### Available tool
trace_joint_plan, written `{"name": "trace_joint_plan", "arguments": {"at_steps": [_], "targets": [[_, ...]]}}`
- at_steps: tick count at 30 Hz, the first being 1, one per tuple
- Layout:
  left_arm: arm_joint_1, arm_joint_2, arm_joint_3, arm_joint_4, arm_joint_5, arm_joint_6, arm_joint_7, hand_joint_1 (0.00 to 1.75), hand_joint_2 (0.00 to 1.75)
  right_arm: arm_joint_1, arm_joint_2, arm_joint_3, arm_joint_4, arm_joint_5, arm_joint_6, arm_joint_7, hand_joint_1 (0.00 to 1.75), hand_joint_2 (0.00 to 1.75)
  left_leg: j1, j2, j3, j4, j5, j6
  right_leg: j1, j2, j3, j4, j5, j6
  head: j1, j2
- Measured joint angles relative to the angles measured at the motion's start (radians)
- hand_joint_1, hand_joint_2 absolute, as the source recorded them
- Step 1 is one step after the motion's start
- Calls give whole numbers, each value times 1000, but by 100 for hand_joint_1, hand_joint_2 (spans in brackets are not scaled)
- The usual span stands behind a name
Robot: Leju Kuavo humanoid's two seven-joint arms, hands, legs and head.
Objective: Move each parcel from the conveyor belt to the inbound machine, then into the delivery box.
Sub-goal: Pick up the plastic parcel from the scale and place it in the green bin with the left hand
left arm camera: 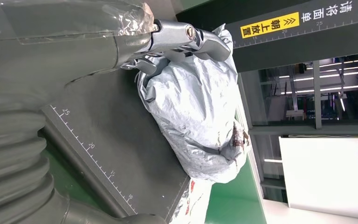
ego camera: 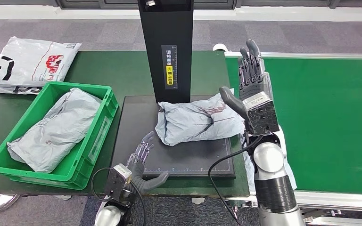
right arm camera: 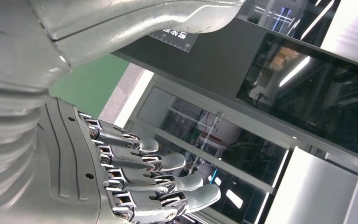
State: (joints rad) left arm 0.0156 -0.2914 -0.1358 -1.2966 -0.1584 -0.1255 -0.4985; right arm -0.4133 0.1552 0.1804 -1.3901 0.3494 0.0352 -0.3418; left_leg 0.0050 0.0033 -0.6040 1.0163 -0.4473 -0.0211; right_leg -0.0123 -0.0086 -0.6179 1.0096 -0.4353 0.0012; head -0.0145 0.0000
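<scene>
I am standing in what is looking like a parcel-sorting station in a logistics hall: a green conveyor belt (ego camera: 330, 117) is running along my right, and a dark bench (ego camera: 122, 70) is carrying a black scanning platform (ego camera: 179, 155) with ruler marks and a tall black column (ego camera: 166, 47) bearing a yellow label. A green plastic crate (ego camera: 92, 141) is holding a grey mailer bag (ego camera: 52, 129), another grey parcel (ego camera: 193, 120) is lying on the platform, and glass partitions with strip lights are showing beyond.
</scene>
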Motion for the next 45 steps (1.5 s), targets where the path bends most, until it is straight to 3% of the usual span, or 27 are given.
{"name": "trace_joint_plan", "arguments": {"at_steps": [4,6,7,8,11,13,15,18,27,45], "targets": [[0,0,0,0,-4,3,3,0,175,1,-1,0,0,-3,-3,0,0,175,0,0,1,0,0,0,0,0,-2,0,0,0,0,0],[-34,-4,-7,21,-64,59,56,0,175,32,2,-3,-14,-34,-25,-15,0,175,-1,-1,4,1,0,0,1,-1,-5,-2,-2,1,-1,0],[-89,-15,-24,65,-138,131,125,0,175,78,9,-13,-37,-60,-35,-40,0,175,0,-6,4,2,0,1,2,-6,-4,-3,-3,2,-2,0],[-171,-32,-55,137,-261,249,245,0,175,145,24,-33,-72,-85,-36,-82,0,175,0,-12,3,2,1,2,3,-12,-1,-3,-4,2,-2,0],[-412,-79,-259,351,-822,654,646,0,175,327,85,-111,-156,-105,18,-197,0,175,1,-16,-3,2,1,3,1,-17,3,-1,-2,1,-2,0],[-508,-81,-448,439,-1207,781,730,0,175,371,108,-148,-181,-91,45,-210,0,175,-1,-8,-4,2,1,3,-1,-8,2,-1,1,2,-2,0],[-562,-81,-583,514,-1371,798,716,0,175,391,119,-176,-203,-81,51,-201,0,175,-2,-2,-1,2,-2,5,-3,-3,2,-1,1,3,-2,0],[-587,-88,-645,581,-1304,791,698,0,175,412,123,-198,-222,-74,51,-190,0,175,-4,5,1,2,-5,6,-4,5,1,-1,1,4,-2,0],[-626,-87,-678,667,-1239,791,686,0,175,427,123,-223,-244,-73,51,-189,0,175,-2,3,1,1,-1,4,-2,3,1,-1,0,4,-2,0],[-632,-91,-679,701,-1240,787,687,0,175,430,123,-225,-250,-73,49,-192,0,175,-2,3,1,1,-1,4,-2,3,1,-1,0,4,-2,0]]}}
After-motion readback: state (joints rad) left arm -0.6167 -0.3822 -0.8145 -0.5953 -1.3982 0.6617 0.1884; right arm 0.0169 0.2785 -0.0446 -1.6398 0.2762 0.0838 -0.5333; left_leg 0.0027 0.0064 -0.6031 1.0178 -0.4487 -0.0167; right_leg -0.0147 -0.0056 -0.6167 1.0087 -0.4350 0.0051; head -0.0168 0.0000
